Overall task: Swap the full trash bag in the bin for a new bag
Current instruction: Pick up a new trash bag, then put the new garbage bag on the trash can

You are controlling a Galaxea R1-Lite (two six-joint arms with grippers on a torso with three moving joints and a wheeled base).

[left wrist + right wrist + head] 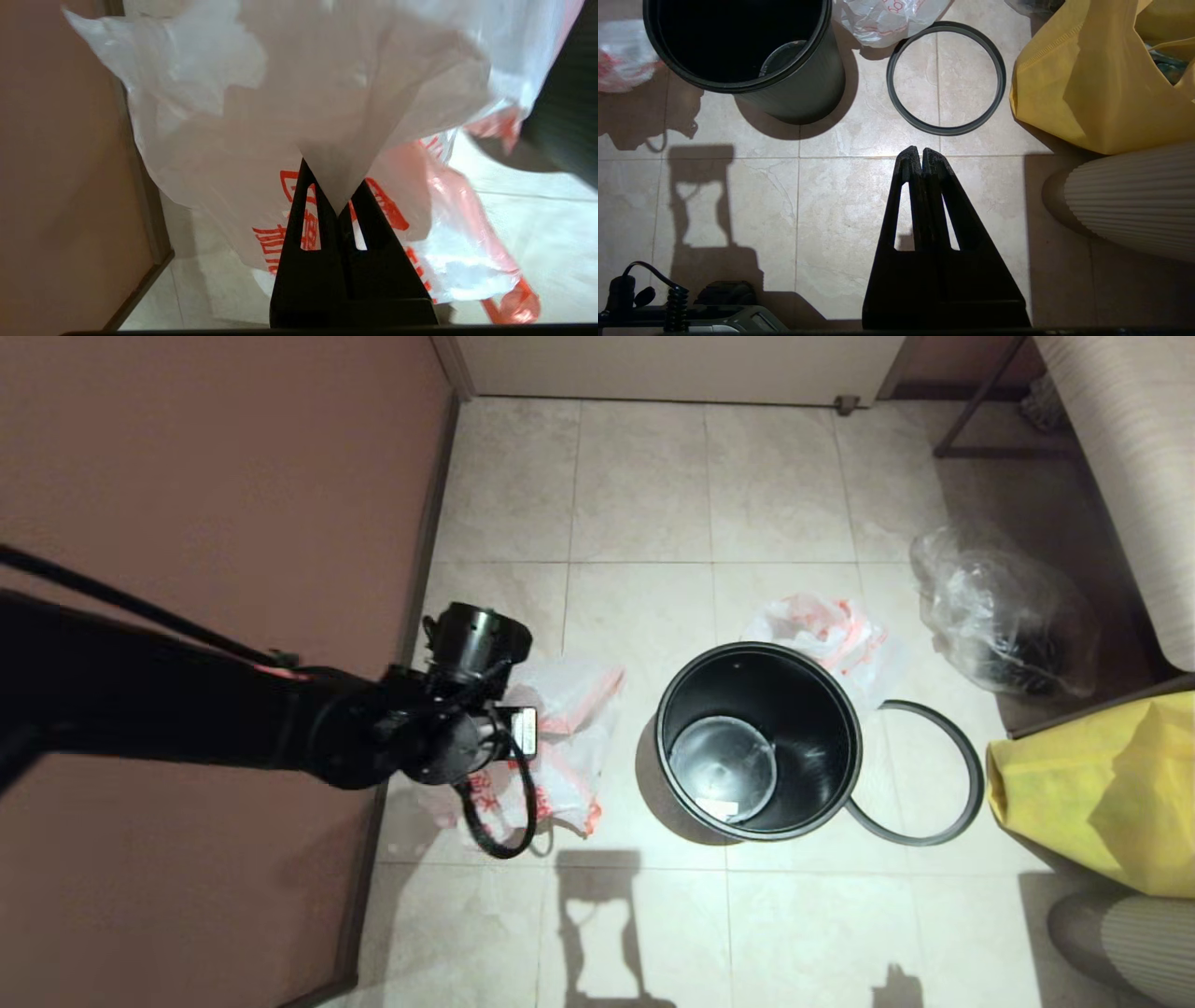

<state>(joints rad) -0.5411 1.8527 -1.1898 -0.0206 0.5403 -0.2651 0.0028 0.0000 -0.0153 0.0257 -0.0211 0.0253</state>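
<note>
Head view: left gripper (523,733) at centre left of the frame, clamped on a fold of the new bag (569,747), which hangs thin and empty beside the brown wall (215,476) and its dark skirting edge. Just right of it, the bin (758,743), upright, open-mouthed, nothing lining its glossy black inside. Behind the bin's far rim, upper right of centre, another white bag (826,635), limp on the tiles. A little right of the bin, the grey ring (934,775), flat on the floor. Further right, a clear bag (1004,621) with dark contents and a yellow bag (1097,793) crowding the right edge. Open tiled floor (644,485) across the upper centre and along the bottom. Left wrist view: closed fingers (299,224) pinching white film to a point. Right wrist view: right gripper (921,154) clenched on nothing, above bare tiles, below the ring in the frame.
</note>
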